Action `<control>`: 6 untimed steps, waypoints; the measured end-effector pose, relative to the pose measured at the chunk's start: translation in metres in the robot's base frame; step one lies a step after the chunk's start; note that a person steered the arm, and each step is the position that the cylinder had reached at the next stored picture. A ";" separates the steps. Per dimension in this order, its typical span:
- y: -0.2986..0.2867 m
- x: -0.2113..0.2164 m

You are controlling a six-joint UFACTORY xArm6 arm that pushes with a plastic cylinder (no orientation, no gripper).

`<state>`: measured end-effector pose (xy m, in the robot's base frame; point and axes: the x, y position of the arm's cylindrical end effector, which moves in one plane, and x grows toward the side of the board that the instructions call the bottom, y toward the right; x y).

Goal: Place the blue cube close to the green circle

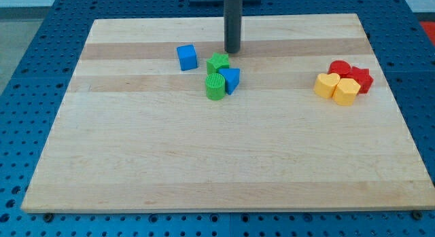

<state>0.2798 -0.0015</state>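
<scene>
The blue cube (187,57) sits on the wooden board (217,162) toward the view's top, left of centre. The green circle (215,87), a short ribbed cylinder, stands below and to the right of it, a small gap away. A green star (218,62) lies between them, just right of the cube, and a blue triangle (230,79) touches the green circle's right side. My tip (232,51) is just above and right of the green star, to the right of the blue cube, not touching the cube.
A cluster at the view's right holds a red cylinder (339,67), a red star (361,79), a yellow heart (327,84) and a yellow block (346,91). Blue pegboard (41,47) surrounds the board.
</scene>
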 end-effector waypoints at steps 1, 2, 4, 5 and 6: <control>-0.057 -0.021; -0.086 0.001; -0.088 0.022; -0.085 0.039; -0.073 0.053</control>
